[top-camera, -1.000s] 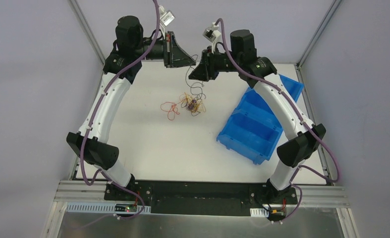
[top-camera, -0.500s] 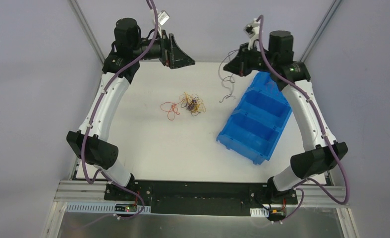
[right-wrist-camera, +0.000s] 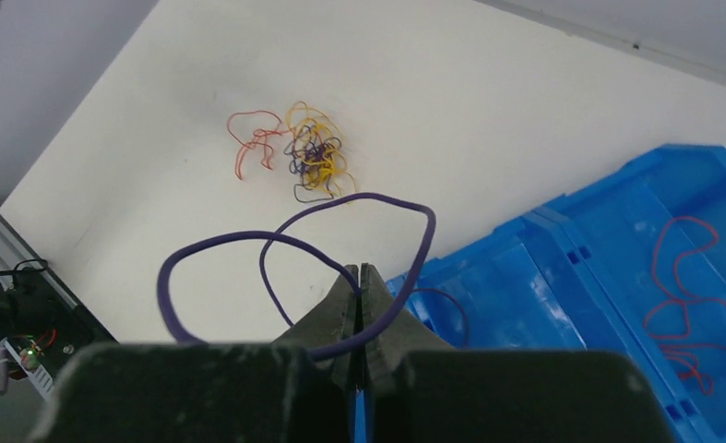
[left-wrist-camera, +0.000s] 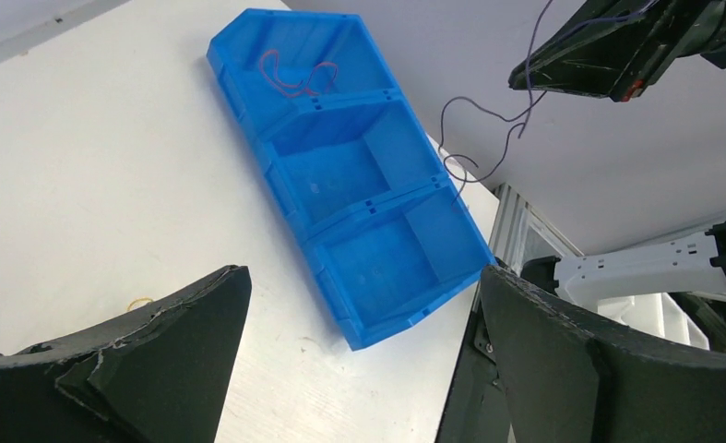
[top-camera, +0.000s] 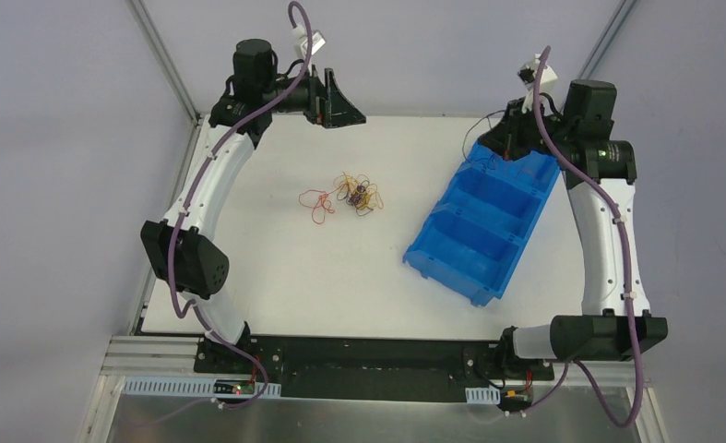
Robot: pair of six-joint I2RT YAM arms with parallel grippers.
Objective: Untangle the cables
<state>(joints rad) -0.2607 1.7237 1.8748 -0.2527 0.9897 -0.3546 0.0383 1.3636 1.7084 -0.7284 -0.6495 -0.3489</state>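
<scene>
A tangle of thin yellow, orange and dark cables (top-camera: pixel 357 194) lies on the white table, with a loose red cable (top-camera: pixel 316 205) just left of it. My right gripper (right-wrist-camera: pixel 361 277) is shut on a dark purple cable (right-wrist-camera: pixel 248 238), which loops and hangs from it in the air. It holds the cable above the far end of the blue bin (top-camera: pixel 483 231). Another red cable (right-wrist-camera: pixel 691 305) lies in the bin's end compartment. Raised at the back of the table, my left gripper (top-camera: pixel 345 106) is open and holds nothing.
The three-compartment bin (left-wrist-camera: pixel 340 185) lies slantwise on the right half of the table, close to the right edge. Metal frame posts (top-camera: pixel 160 51) rise at the back corners. The left wrist view shows the right gripper (left-wrist-camera: pixel 525 78) high up with the purple cable (left-wrist-camera: pixel 474 129) dangling.
My left gripper opened and let go of the purple cable. The right arm swung right from the table's back centre, carrying the cable over the bin's far end.
</scene>
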